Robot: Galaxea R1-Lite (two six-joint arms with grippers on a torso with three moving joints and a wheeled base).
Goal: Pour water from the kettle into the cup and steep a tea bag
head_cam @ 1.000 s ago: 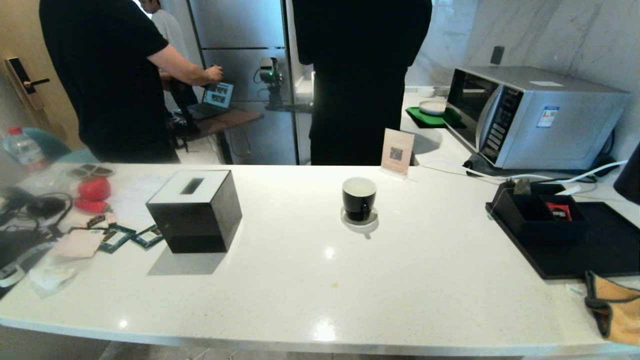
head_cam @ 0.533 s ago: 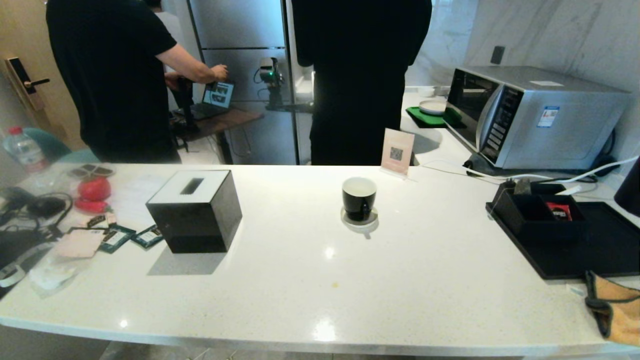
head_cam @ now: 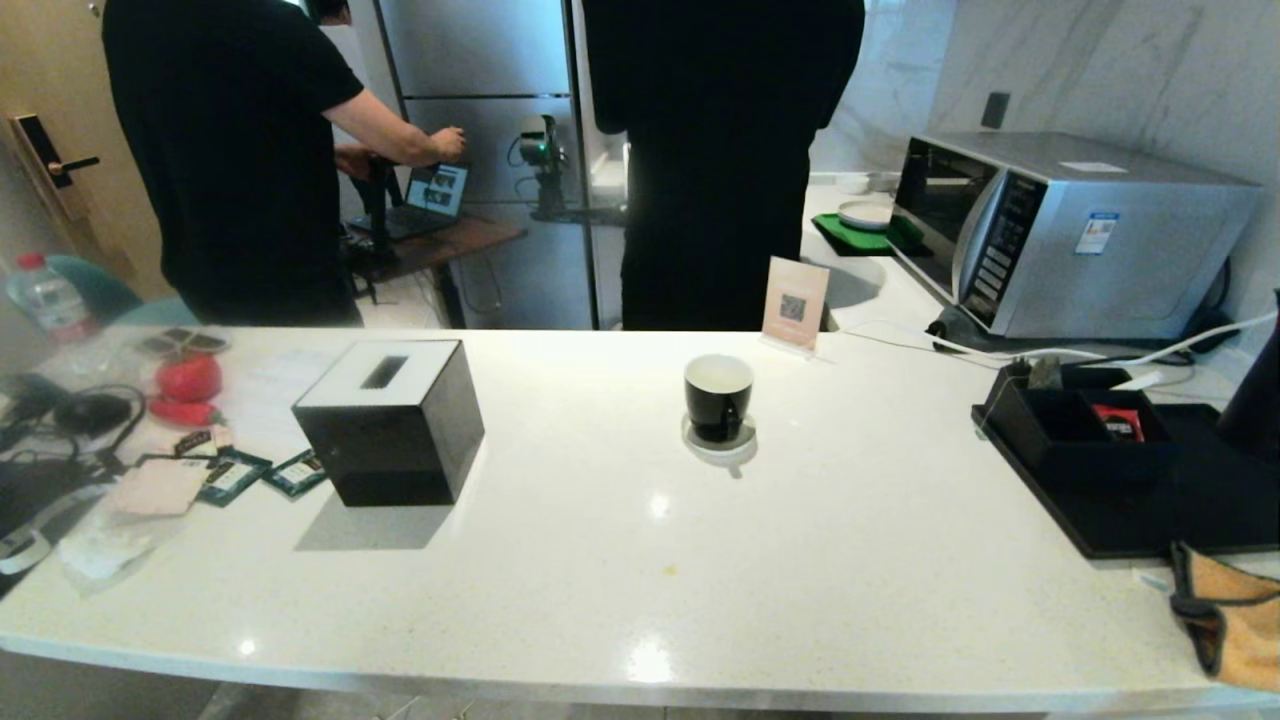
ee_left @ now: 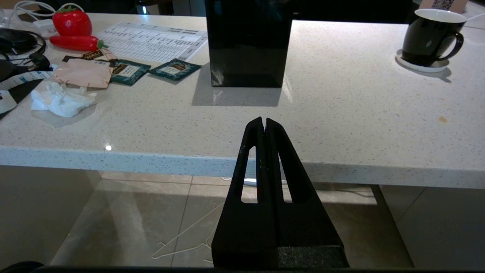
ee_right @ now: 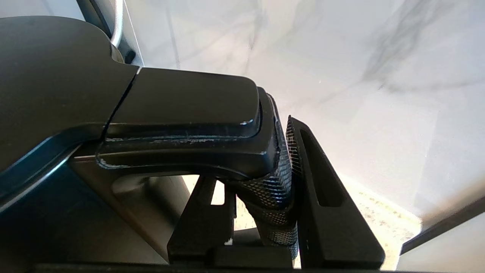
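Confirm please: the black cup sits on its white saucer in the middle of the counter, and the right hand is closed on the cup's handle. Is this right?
Not quite. The right hand is closed on the kettle handle, as the right wrist view shows. The cup does sit on its white saucer mid-counter, with no hand touching it.
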